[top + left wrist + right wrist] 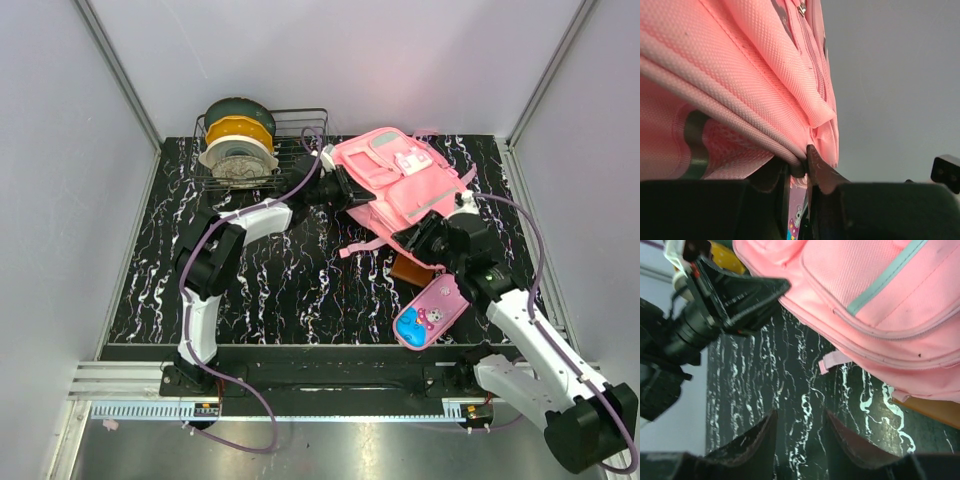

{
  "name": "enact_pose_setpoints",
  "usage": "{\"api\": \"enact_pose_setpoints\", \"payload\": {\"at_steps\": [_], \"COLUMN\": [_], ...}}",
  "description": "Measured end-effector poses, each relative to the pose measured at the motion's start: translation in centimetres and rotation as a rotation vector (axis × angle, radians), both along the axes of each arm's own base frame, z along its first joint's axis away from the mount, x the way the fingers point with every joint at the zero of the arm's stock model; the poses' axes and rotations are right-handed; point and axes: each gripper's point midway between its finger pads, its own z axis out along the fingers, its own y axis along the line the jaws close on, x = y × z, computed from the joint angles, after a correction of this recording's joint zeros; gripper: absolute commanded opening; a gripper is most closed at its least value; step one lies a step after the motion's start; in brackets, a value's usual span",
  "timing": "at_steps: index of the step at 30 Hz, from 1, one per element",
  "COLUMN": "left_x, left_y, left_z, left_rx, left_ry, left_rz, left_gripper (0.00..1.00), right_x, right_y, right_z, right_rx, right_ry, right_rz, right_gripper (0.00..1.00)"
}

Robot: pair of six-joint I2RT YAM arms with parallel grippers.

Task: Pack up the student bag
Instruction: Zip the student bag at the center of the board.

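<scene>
Counter [270,290]: black slab with white marbling

Large soft pink fabric backpack [400,185]: lies at the far right of the counter, front pockets and white-and-grey patch facing up. One pink strap [362,246] trails off its near edge onto the counter

Left tool [801,162]: pressed together on a folded edge of the backpack, at the bag's left side. In the left wrist view the pink weave is pinched between the two dark fingers, and the fabric rises up and to the left from the pinch

Right tool [800,415]: fingers spread, nothing between them, only bare counter seen through the gap. It is raised at the near side of the backpack, apart from the fabric. The bag's zipped pocket with grey-green trim fills the upper right of the right wrist view

Flat brown item [408,270]: partly tucked under the backpack's near edge; cannot tell what it is

Small pink zippered pencil case with cartoon print [430,312]: on the counter beside the right arm, just nearer than the brown item, outside the backpack

Wire basket [300,125]: far left of the backpack, holding stacked dishes [238,140] in dark green, yellow and white
</scene>
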Motion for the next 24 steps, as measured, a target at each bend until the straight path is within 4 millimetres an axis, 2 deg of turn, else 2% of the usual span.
{"api": "enact_pose_setpoints", "payload": {"at_steps": [2,8,11,14,18,24], "left_x": [0.0,0.3,0.1,0.0,0.0,-0.6], "left_y": [-0.1,-1.2,-1.6,-1.7,-1.7,-1.1], "left_z": [0.2,2.0,2.2,2.2,2.2,1.9], "left_rx": [0.0,-0.022,-0.026,-0.026,-0.026,-0.024], "left_ry": [0.003,-0.027,-0.029,-0.029,-0.029,-0.022], "left_rz": [0.005,0.013,0.01,0.009,0.009,0.017], "left_gripper": [0.0,0.0,0.0,0.0,0.0,0.0], "right_x": [-0.7,-2.8,-2.1,-0.9,1.2,3.2], "right_y": [0.4,1.9,1.4,-0.3,-2.2,-3.6], "right_z": [-0.8,-5.0,-7.3,-9.2,-9.8,-8.7], "right_rx": [-0.034,-0.141,-0.193,-0.259,-0.356,-0.45], "right_ry": [0.018,0.1,0.135,0.153,0.133,0.076], "right_rz": [0.037,0.093,0.036,-0.069,-0.192,-0.268], "right_gripper": [0.46,0.46,0.47,0.5,0.5,0.49]}}
